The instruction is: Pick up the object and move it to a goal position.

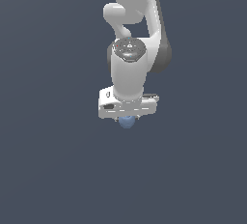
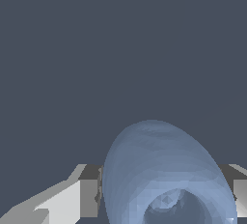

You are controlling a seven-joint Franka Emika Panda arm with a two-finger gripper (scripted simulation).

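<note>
Slate-grey ground fills both views, flat and even, with no edge or seam to mark it as a bench rather than plain backdrop. Against it in the exterior view stands 1 white arm [image 1: 132, 20], its upper links curving down from the top edge, with a dark band along the side toward the exterior view's right. Below that curve sits a thick upright white cylinder capped by a dark round disc [image 1: 129, 49]. At the foot of the cylinder is the wide white body of the pincer [image 1: 127, 119], a flat block set crosswise and slightly tilted, with small dark fittings on its face. Just under that block, and much narrower than it, the light-blue lump [image 1: 127, 122] peeps out, its upper part hidden by the block. No shadow or contact mark shows whether it rests on anything below. In the wrist view the lump [image 2: 166, 175] looms large and close, rounded and egg-like, with a deep dimple facing the camera near the lower edge. A grey-and-white finger [image 2: 79, 194] stands on 1 side of it and a second finger [image 2: 237, 189] on the other, each right against its flank, so the pincer is clenched on the lump between its 2 fingers.
</note>
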